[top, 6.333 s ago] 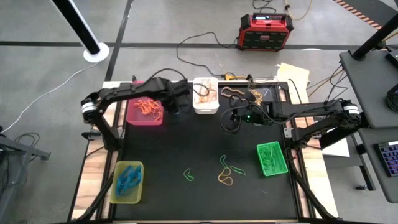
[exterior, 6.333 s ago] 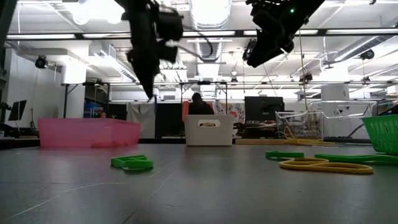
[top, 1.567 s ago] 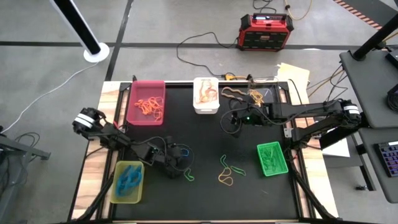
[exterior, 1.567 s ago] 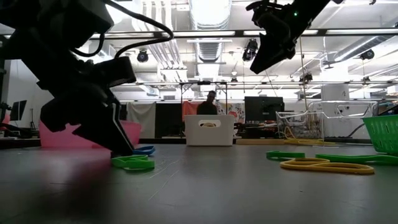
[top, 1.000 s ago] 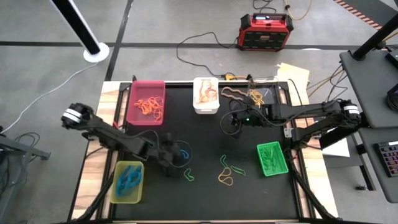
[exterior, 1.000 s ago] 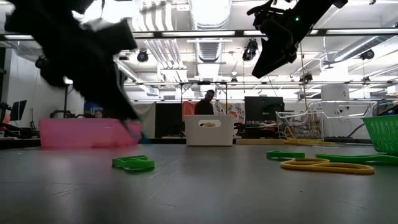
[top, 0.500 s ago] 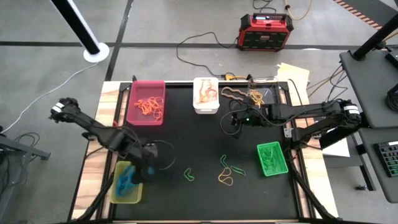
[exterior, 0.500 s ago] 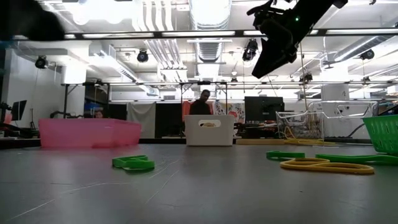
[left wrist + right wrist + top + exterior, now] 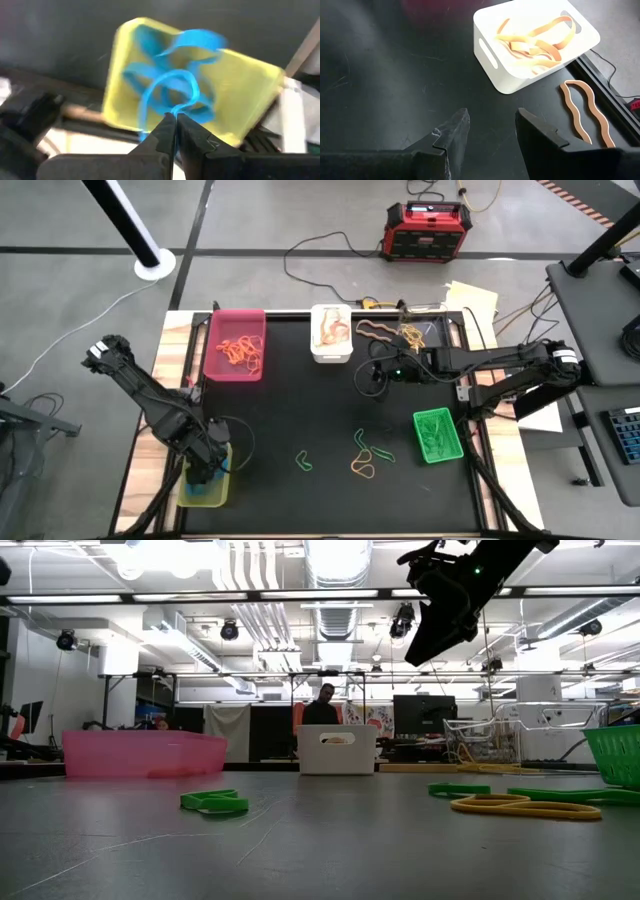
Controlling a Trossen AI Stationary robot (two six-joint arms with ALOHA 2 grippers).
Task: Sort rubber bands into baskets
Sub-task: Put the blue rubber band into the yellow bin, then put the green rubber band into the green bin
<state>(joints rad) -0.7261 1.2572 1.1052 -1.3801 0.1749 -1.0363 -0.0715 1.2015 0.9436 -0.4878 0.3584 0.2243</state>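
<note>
My left gripper (image 9: 207, 472) is shut on a blue rubber band (image 9: 169, 86) over the yellow-green basket (image 9: 189, 492), which holds several blue bands (image 9: 150, 55). My right gripper (image 9: 367, 376) hangs open and empty above the mat, near the white basket (image 9: 535, 42) that holds tan bands. On the mat lie green bands (image 9: 303, 461) (image 9: 360, 442) and a yellow band (image 9: 362, 470). The pink basket (image 9: 235, 345) holds orange bands. The green basket (image 9: 436, 435) holds green bands. My left gripper pinches the blue band's lower bend (image 9: 176, 106) between its two shut fingertips (image 9: 167, 124). The fingers come from above, pointing down at the basket. The band's loop reaches past the fingertips over the basket; whether it touches the bands lying there, I cannot tell.
A clear basket (image 9: 440, 330) with yellow bands stands at the far right. A loose tan band (image 9: 590, 112) lies by the white basket. A red-and-black power box (image 9: 428, 230) and cables lie on the floor beyond the far edge. A person stands in the room behind (image 9: 325, 705).
My left gripper has gone from the mat's middle toward the table's left and near edges, carrying the blue band clear of the mat, and now hangs over the yellow-green basket.
</note>
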